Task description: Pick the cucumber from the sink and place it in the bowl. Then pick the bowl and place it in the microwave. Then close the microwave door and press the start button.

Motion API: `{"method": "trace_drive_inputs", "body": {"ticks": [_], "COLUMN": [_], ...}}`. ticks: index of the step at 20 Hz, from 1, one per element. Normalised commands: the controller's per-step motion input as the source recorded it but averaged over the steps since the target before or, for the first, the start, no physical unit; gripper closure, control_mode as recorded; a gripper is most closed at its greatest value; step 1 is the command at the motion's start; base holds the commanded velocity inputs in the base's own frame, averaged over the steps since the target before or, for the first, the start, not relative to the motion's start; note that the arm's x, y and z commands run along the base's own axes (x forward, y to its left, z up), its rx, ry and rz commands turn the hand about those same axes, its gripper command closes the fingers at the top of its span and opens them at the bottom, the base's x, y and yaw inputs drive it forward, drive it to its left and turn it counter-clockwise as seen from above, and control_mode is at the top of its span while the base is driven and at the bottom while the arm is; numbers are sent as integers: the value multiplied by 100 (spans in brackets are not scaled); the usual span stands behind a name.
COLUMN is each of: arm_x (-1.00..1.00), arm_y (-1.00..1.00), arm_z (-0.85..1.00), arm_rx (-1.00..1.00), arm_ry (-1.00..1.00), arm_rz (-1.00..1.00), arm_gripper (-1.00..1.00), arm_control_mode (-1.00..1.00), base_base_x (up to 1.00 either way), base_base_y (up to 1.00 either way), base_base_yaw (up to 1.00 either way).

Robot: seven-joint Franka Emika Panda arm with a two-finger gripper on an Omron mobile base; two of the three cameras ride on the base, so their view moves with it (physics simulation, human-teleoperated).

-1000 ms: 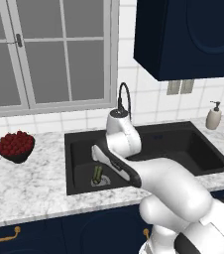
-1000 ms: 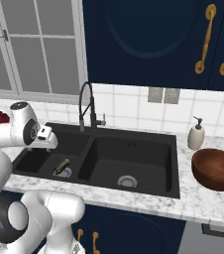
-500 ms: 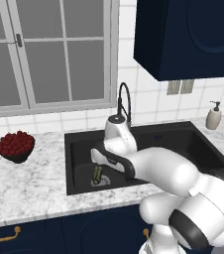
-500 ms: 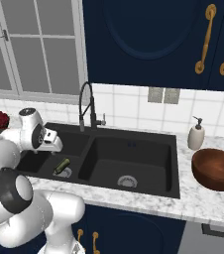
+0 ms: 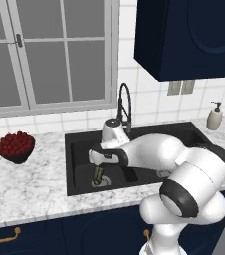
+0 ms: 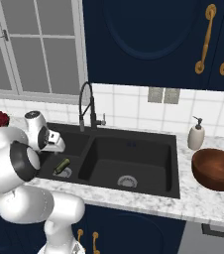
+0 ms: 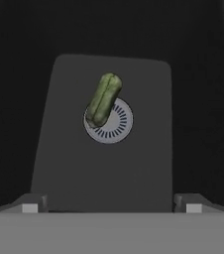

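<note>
The cucumber (image 7: 104, 99), a short green stick, lies across the round silver drain in the left basin of the black sink (image 5: 77, 164). My gripper (image 7: 111, 204) hangs straight above it, open, with nothing between its fingers. From the left base view the gripper (image 5: 98, 164) sits just over the cucumber (image 5: 98, 173), apart from it. The right base view has the cucumber (image 6: 61, 165) below my hand. The reddish-brown bowl (image 6: 215, 168) stands empty on the counter right of the sink (image 6: 134, 158). The microwave and its door are out of view.
A black arched faucet (image 5: 124, 102) rises behind the sink's divider, close to my arm. A soap dispenser (image 6: 196, 135) stands behind the bowl. A small dark bowl of red berries (image 5: 16, 147) rests on the marble counter to the left. Blue cabinets hang overhead.
My arm's elbow has swung round to the right and the hand has sunk a little toward the cucumber. The jaws stay open and the cucumber has not moved.
</note>
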Motion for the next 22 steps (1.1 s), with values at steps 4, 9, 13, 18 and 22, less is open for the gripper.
{"method": "trace_drive_inputs", "body": {"ticks": [4,9,13,18,22], "arm_x": [21,7,19,40,44], "arm_y": [0,0,4,5,18], "arm_z": [-41,-48,-39,-19,-23], "arm_rx": [0,0,0,0,0], "arm_ry": [0,0,0,0,0], "arm_rz": [-6,-7,-9,-10,-7], "arm_gripper": [-100,-100,-100,-100,-100], "arm_control_mode": [-100,-100,-100,-100,-100], "base_base_x": [0,0,0,0,0], "base_base_y": [0,0,0,0,0], "base_base_yaw": [0,0,0,0,0]}}
